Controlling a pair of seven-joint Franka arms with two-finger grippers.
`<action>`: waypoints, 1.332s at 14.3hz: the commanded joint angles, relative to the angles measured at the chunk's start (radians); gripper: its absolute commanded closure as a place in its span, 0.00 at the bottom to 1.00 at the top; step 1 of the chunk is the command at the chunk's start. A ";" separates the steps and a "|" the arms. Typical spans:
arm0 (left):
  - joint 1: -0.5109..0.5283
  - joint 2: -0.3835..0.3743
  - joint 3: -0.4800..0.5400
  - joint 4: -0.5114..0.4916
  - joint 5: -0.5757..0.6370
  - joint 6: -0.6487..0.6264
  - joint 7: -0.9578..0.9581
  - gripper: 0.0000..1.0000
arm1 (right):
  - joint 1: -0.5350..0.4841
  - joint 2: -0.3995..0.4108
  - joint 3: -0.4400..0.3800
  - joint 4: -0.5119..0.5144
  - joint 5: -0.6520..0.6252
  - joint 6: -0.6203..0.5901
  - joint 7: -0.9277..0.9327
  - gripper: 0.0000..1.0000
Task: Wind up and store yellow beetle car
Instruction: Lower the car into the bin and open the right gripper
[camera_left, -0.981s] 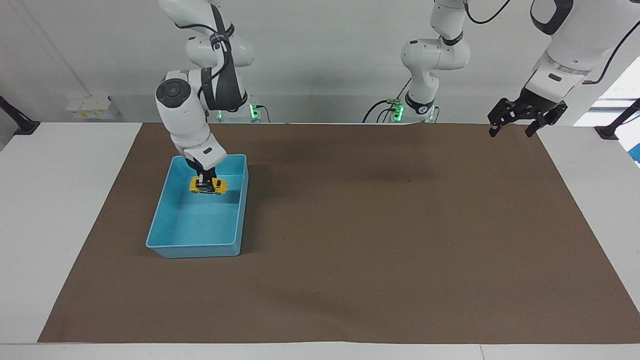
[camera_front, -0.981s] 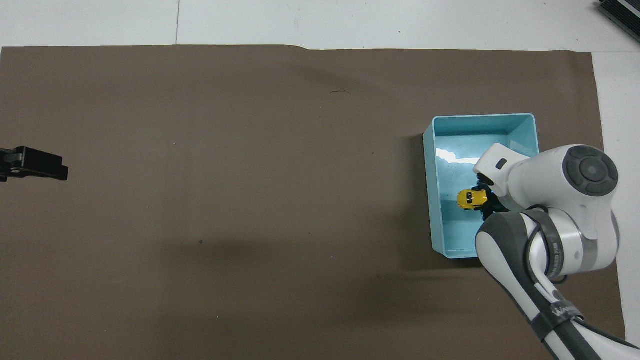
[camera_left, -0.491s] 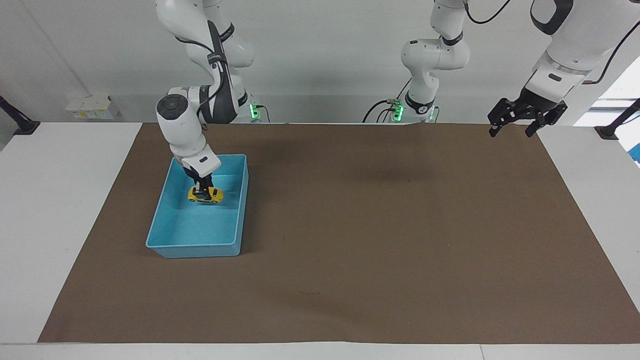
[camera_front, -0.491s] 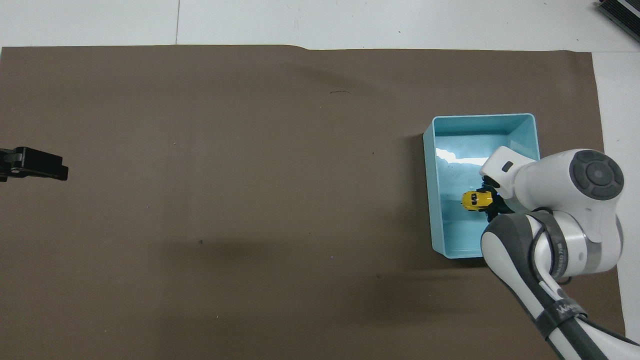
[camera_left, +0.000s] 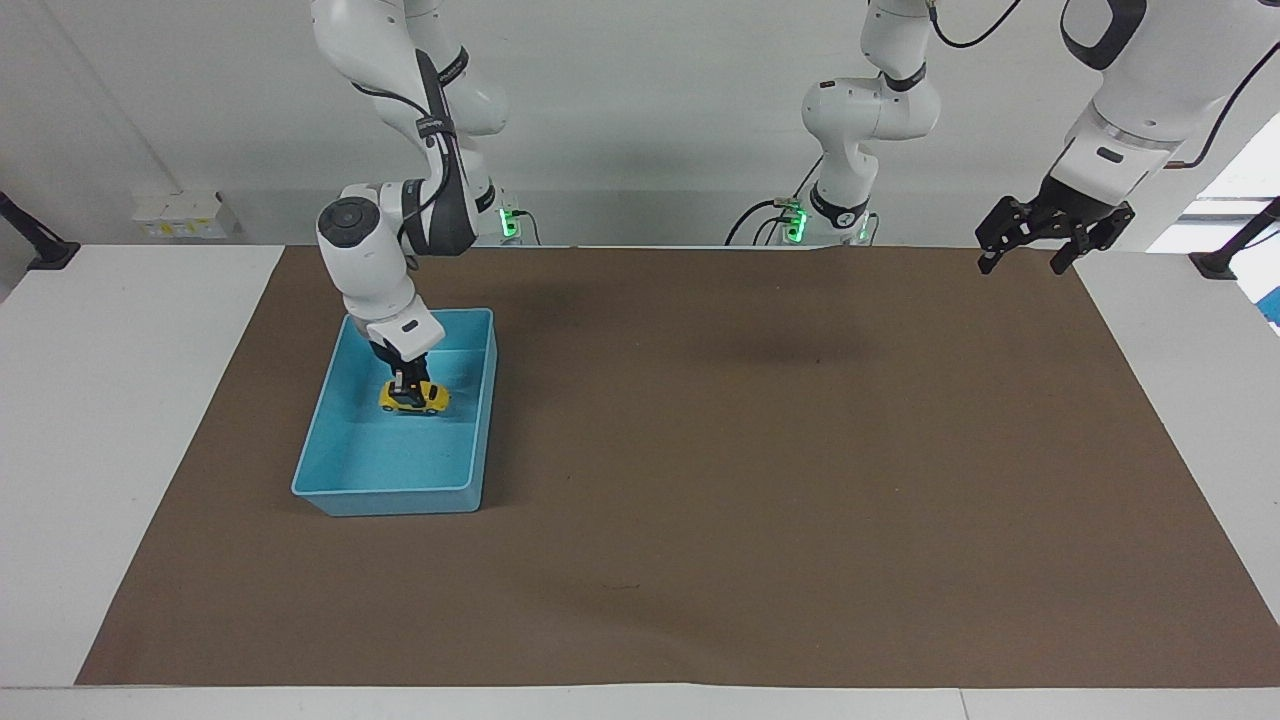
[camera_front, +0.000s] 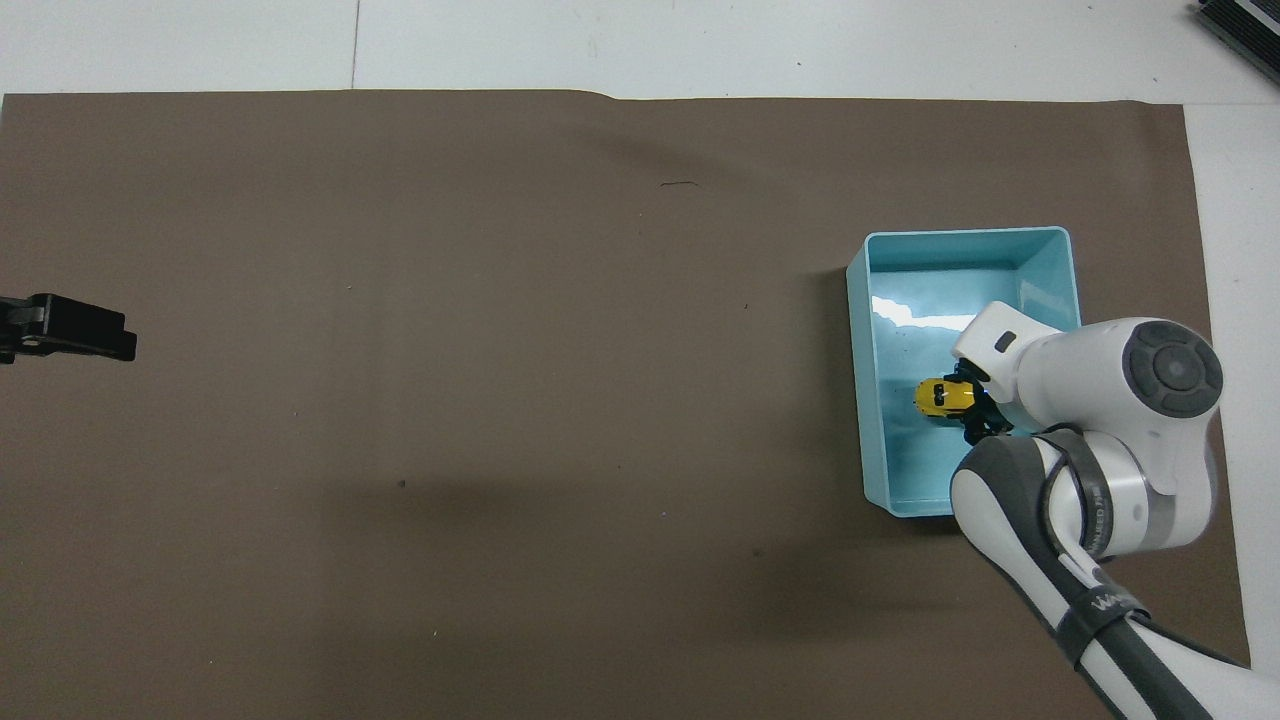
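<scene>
A flat white table (camera_left: 120, 420) carried a large rectangular sheet of brown paper-like matting (camera_left: 760, 480) that covered most of its top, leaving bare white strips at both ends and along the edge farthest from the robots. Directly on the mat stood an open, light blue rectangular plastic bin (camera_left: 395, 498), near the mat's edge at the right arm's end of the table and closer to the robots than the mat's middle.

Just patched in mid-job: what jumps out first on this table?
The yellow beetle car down inside the blue bin, at the right arm's end of the brown mat, with the right gripper shut on its roof. The left gripper waits, jaws open, over the mat's other end.
</scene>
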 joint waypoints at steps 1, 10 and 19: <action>0.013 -0.002 -0.009 0.007 0.006 -0.018 -0.002 0.00 | -0.016 0.017 0.007 -0.010 -0.006 0.038 -0.026 0.88; 0.013 -0.002 -0.009 0.007 0.006 -0.016 -0.002 0.00 | -0.002 0.020 0.009 0.015 0.007 0.012 0.006 0.00; 0.013 -0.002 -0.009 0.007 0.006 -0.016 -0.002 0.00 | 0.011 0.002 0.015 0.286 0.070 -0.330 0.121 0.00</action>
